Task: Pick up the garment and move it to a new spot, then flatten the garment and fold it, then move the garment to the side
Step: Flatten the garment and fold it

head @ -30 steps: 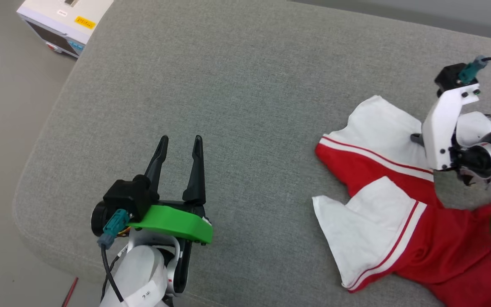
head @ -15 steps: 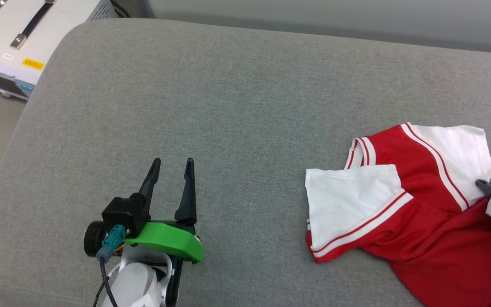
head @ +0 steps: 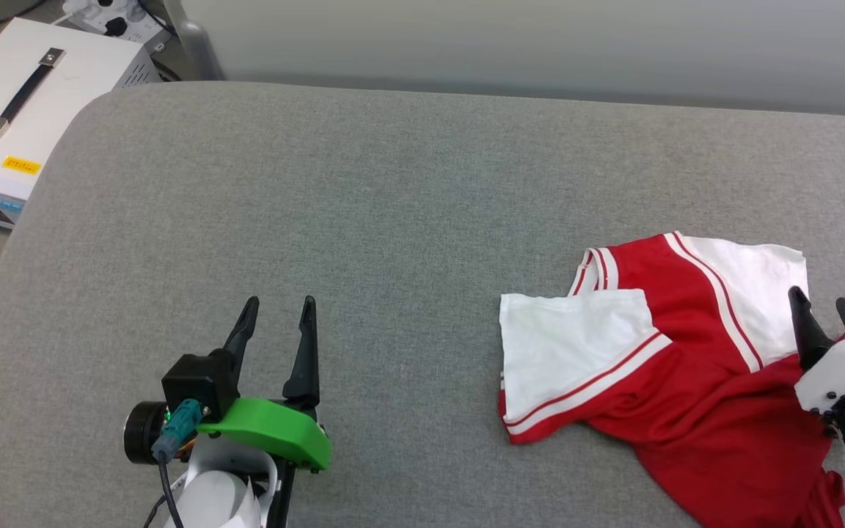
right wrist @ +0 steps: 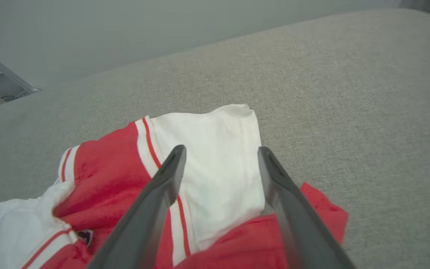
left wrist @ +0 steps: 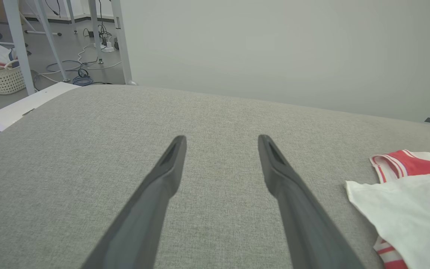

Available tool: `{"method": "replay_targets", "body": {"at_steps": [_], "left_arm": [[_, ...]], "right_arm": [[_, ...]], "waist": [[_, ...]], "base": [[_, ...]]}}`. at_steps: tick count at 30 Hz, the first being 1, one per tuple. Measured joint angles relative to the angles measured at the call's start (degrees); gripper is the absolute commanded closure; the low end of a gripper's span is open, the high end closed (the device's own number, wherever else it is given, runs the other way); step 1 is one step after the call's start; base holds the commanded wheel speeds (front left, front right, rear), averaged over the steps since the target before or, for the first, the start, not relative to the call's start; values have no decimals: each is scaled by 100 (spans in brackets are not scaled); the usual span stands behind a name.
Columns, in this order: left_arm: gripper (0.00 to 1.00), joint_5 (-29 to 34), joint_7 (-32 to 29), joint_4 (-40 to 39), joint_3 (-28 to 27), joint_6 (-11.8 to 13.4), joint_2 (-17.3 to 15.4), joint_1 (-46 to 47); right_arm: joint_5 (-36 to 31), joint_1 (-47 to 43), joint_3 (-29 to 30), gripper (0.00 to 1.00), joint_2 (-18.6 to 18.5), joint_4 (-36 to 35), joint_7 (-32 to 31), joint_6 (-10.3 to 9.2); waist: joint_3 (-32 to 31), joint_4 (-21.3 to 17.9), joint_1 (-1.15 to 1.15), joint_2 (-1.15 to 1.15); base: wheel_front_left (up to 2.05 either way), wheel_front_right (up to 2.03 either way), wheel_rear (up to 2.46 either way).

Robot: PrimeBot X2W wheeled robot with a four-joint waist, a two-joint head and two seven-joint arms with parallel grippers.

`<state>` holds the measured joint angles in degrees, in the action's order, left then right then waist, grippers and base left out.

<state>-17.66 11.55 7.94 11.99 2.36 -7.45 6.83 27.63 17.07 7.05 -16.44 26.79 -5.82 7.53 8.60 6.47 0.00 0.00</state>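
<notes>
While the shirt [head: 686,381] lies rumpled on the right of the grey cushion [head: 393,220] | right gripper [head: 818,297] spread wide over its white sleeve, gripping nothing | left gripper [head: 280,301] spread wide over cushion, well apart from shirt

We saw a big, soft, grey worktop [head: 408,183] with a rough cloth cover and round corners. The garment [head: 686,396] lay on it, toward our right side. It was a red T-shirt with white sleeves, and it was crumpled, not flat. One white sleeve was folded across the red part. The other white sleeve lay spread out toward the far edge. The striped collar showed between the two sleeves.
</notes>
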Motion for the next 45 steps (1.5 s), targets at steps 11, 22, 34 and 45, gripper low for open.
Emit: {"method": "replay_targets", "body": {"at_steps": [11, 22, 34, 45], "left_arm": [[0, -5, -411, -54, 31, 46, -187, -59], [0, -121, -1651, 388, 570, -423, -267, 741], [0, -297, -3038, 1461, 1496, -905, -151, 2085], [0, -414, -3475, 2726, 2418, -966, -149, 3098]], "right_arm": [[-905, -967, -235, 0, 653, -1777, 708, 0], [-1199, -1691, -676, 0, 1117, -3089, 427, 0], [-1176, -1709, -898, 0, 1239, -3279, 411, 0], [-955, -1547, -1046, 0, 1298, -3155, 517, 0]], "waist": [[-234, -126, 0, 0], [-159, -539, 0, 0], [277, -1097, 0, 0], [755, -1441, 1, 0]], "base": [[0, 0, 0], [0, 0, 0], [0, 0, 0], [0, 0, 0]]}}
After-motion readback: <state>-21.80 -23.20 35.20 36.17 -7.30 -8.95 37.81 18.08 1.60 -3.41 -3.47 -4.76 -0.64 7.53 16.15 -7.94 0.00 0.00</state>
